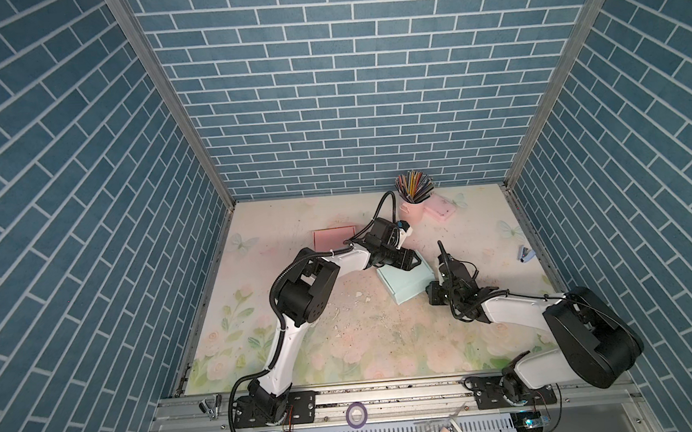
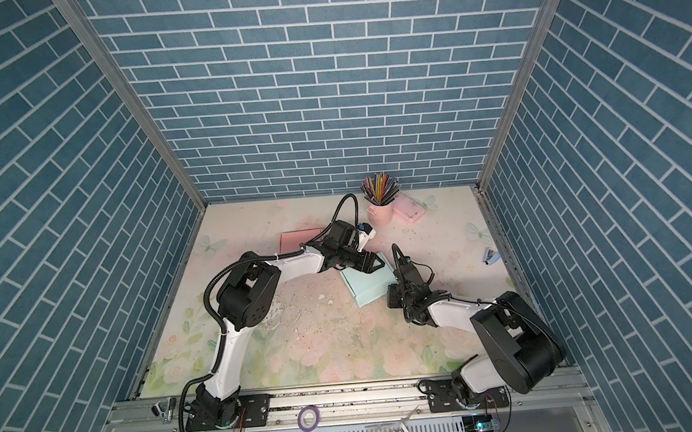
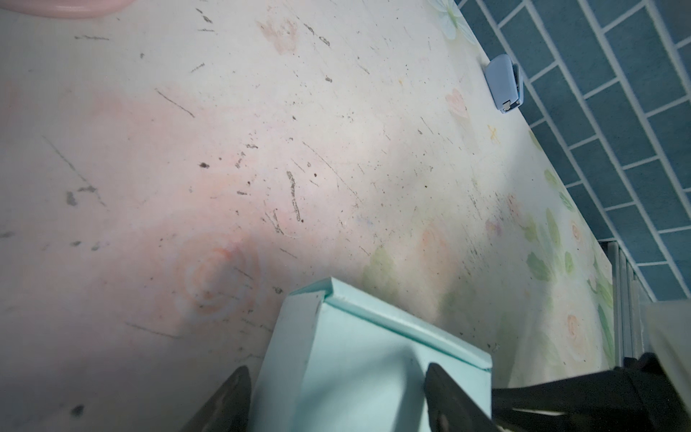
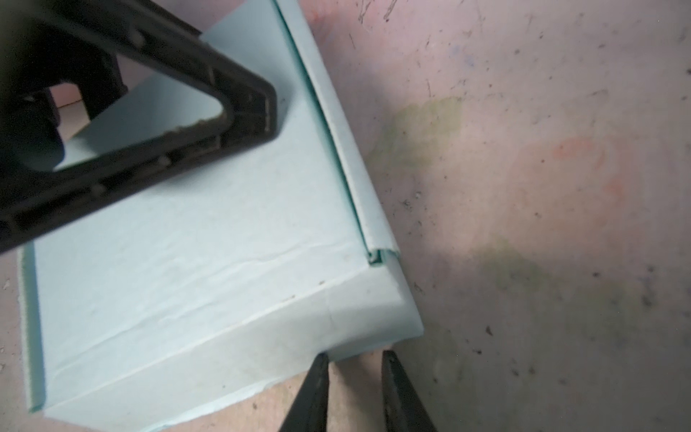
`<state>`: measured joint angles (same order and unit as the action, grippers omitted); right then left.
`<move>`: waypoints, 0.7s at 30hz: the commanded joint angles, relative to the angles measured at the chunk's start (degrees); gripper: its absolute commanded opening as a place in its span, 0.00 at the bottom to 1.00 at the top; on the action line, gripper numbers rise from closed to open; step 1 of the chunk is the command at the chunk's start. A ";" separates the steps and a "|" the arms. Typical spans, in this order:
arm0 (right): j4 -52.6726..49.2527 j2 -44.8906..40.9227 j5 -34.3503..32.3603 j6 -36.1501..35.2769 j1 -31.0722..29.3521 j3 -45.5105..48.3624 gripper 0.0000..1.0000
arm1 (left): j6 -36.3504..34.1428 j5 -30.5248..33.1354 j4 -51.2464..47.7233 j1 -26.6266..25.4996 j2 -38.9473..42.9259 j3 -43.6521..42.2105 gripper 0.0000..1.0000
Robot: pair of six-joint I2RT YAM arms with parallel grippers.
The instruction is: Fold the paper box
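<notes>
The mint paper box (image 1: 405, 283) (image 2: 366, 284) lies flat on the floral table, its top panel down and a narrow flap standing up along one long edge (image 4: 336, 123). My left gripper (image 1: 412, 260) (image 3: 336, 376) hangs open over the box's far corner. One of its fingers (image 3: 235, 385) is outside a side wall and the other is over the top panel. My right gripper (image 1: 432, 290) (image 4: 355, 354) sits low at the box's near right corner (image 4: 392, 318). Its jaws are a narrow gap apart and only bare table shows between them.
A pink cup of coloured pencils (image 1: 412, 208) and a pink case (image 1: 440, 209) stand at the back. A pink pad (image 1: 333, 238) lies behind the left arm. A blue stapler (image 1: 525, 253) (image 3: 504, 84) sits by the right wall. A purple tape roll (image 1: 357, 413) rests on the front rail.
</notes>
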<state>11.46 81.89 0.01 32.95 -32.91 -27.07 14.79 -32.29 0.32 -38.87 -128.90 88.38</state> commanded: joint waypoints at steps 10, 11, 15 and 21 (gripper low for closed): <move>1.32 -0.89 1.94 1.50 -3.26 -0.43 0.25 | 2.39 -3.83 0.74 -2.00 0.70 -3.50 0.71; 1.34 -0.94 1.74 1.59 -3.73 -0.48 0.25 | 2.45 -3.83 0.99 -2.00 1.08 -3.96 0.70; 1.75 -0.27 1.15 2.02 -5.55 -1.00 0.25 | 3.25 -4.15 2.17 -2.08 1.94 -5.96 0.70; 2.98 2.51 0.48 2.89 -8.12 -2.84 0.25 | 5.08 -4.63 5.26 -2.78 3.23 -9.56 0.69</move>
<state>11.44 82.39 0.54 33.28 -39.68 -27.55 17.56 -32.86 7.90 -38.98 -126.54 81.41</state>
